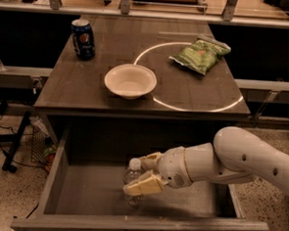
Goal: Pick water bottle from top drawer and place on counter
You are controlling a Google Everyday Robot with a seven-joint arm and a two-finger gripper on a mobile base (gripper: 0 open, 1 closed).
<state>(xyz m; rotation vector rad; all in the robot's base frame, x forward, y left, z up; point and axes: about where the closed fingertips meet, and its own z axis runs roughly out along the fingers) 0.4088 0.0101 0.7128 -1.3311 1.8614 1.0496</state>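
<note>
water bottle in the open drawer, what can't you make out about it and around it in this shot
- water bottle: camera view, lower body hidden by the tool, which is at the bottle inside the top drawer; whether it has a hold cannot be told.
- top drawer, right side of the floor: covered by the arm.
- top drawer, front panel: cut off by the bottom edge.
- arm: cut off by the right edge.

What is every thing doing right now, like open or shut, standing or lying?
Wide grey-brown wooden top drawer: pulled open.
Small clear plastic water bottle: upright in the drawer, cap on.
Robot's hand: in the drawer, at the bottle.
Dark blue soda can: upright.
White round bowl: upright, empty.
Green crisp bag: lying flat.
</note>
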